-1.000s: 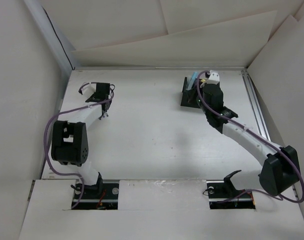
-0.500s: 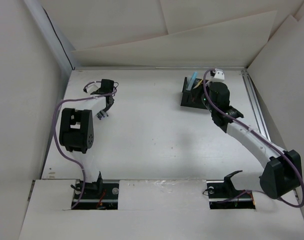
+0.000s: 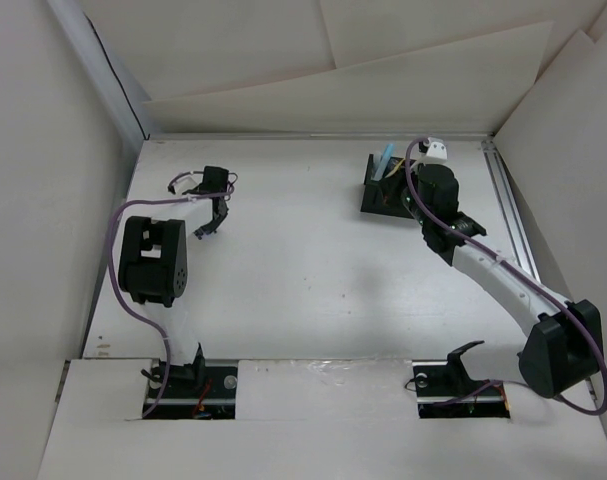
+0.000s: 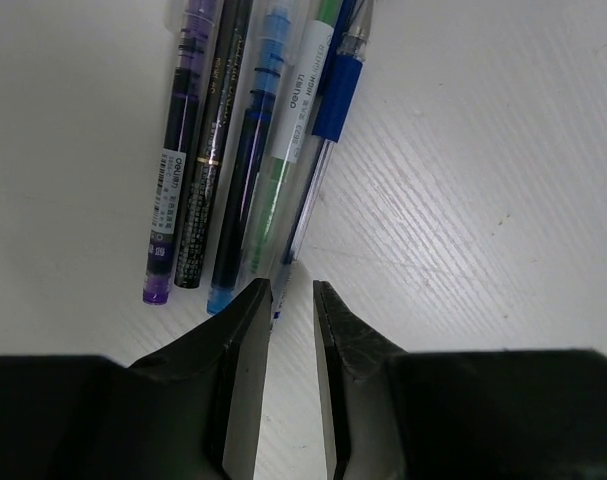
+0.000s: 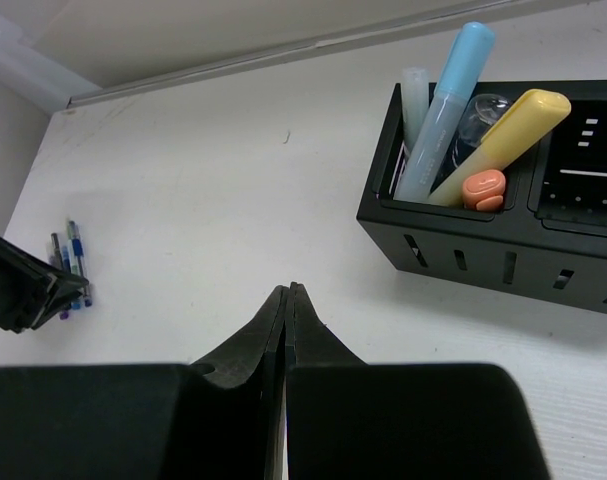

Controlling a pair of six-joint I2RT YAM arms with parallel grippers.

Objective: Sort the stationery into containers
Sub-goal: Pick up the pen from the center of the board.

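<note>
Several pens lie side by side on the white table in the left wrist view: purple (image 4: 178, 170), black (image 4: 211, 160), blue (image 4: 251, 160), green (image 4: 288, 150) and a clear pen with a blue grip (image 4: 333, 100). My left gripper (image 4: 292, 290) is open by a narrow gap, and the clear pen's tip lies between its fingertips. The black organizer (image 5: 483, 245) holds a light blue marker (image 5: 443, 110), a yellow marker (image 5: 508, 135) and a white one (image 5: 415, 100) in its left compartment. My right gripper (image 5: 288, 290) is shut and empty, above bare table near the organizer.
In the top view the pens (image 3: 205, 233) lie left of centre under the left gripper (image 3: 213, 220), and the organizer (image 3: 378, 200) stands right of centre near the back wall. White walls close the table on three sides. A metal rail (image 3: 508, 210) runs along the right edge.
The left arm has raised its elbow and brought its gripper down over the pens. The right wrist has barely moved and stays near the organizer.
</note>
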